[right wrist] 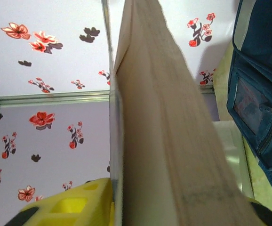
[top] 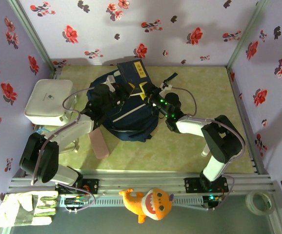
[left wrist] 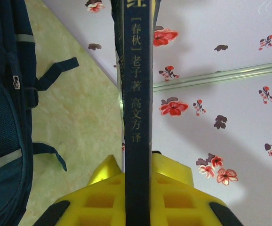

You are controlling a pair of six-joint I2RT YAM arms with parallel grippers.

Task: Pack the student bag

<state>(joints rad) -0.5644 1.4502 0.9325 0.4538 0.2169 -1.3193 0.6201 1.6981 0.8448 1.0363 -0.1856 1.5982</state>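
Navy fabric lies slumped in the middle of the counter (top: 190,146) when seen from above. That is the bag (top: 126,124), soft and flat, with white trim across its front, and I can't make out a clear opening. A dark blue book (top: 133,72) with a yellow label hangs over the bag's far end, not yet inside. I'd worry that the limp cloth folds shut under the book, so it lands on top instead of going in.

From the left wrist, the left fingers (left wrist: 103,186) pinch the book's spine tight. The bag sits off to the left on the counter with its straps trailing. A grip that low on a tall book could let it swing.

From the right wrist, the right fingers (right wrist: 65,207) sit narrow about the page edge, but I cannot tell whether they truly clamp. If they catch only loose pages, the book may splay or slip. The bag's zip pocket shows at the right.
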